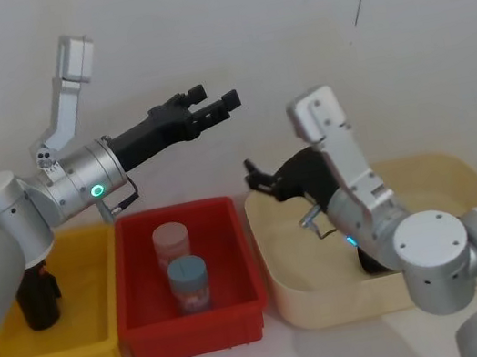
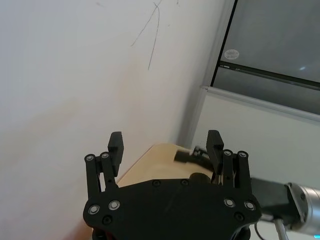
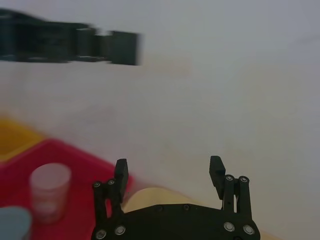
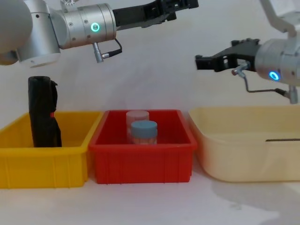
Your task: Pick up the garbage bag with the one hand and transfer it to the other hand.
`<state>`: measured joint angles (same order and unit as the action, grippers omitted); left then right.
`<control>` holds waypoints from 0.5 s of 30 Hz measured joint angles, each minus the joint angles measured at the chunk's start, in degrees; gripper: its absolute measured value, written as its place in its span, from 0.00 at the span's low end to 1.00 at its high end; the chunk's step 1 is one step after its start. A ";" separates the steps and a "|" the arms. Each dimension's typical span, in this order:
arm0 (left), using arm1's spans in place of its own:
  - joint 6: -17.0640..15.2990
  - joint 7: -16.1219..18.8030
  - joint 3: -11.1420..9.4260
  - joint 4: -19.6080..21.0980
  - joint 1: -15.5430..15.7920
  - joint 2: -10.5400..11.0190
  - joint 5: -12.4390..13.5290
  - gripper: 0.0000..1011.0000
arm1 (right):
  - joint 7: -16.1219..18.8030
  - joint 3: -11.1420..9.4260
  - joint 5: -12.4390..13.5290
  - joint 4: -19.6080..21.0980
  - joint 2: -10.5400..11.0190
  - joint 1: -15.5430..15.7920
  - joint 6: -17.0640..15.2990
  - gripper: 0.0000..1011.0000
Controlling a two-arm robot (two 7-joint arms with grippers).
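Note:
My left gripper (image 1: 222,96) (image 2: 165,137) (image 4: 185,3), on the arm with the green ring, hangs open and empty high above the red bin (image 1: 225,208). My right gripper (image 1: 254,178) (image 3: 169,167) (image 4: 199,62), on the arm with the blue ring, is open and empty above the near-left rim of the beige tub (image 1: 458,163). A black shape (image 1: 371,263) lies in that tub under my right arm, mostly hidden; whether it is the garbage bag I cannot tell. A black roll (image 4: 42,112) with a small red fleck stands upright in the yellow bin (image 4: 70,164).
The red bin (image 4: 140,161) holds a clear jar (image 1: 171,244) and a blue-lidded jar (image 1: 188,282). The three containers stand side by side, rims nearly touching. A white wall rises close behind them.

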<state>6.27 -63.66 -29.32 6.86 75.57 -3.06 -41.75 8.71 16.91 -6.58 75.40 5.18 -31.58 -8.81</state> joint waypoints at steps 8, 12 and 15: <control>0.00 0.00 0.00 0.00 0.00 0.00 0.00 0.99 | 6.22 3.72 -0.67 -0.07 0.74 -1.95 -5.60 0.99; 0.00 0.00 0.00 0.00 0.00 0.00 0.00 0.99 | 9.56 5.28 -0.66 -0.07 1.34 -2.82 -8.19 0.99; 0.00 0.00 0.00 0.00 0.00 0.00 0.00 0.99 | 12.36 6.41 -0.52 -0.02 1.89 -3.49 -10.18 0.99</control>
<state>6.27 -63.66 -29.32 6.86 75.57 -3.05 -41.75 21.07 23.32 -7.11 75.38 7.08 -35.07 -18.99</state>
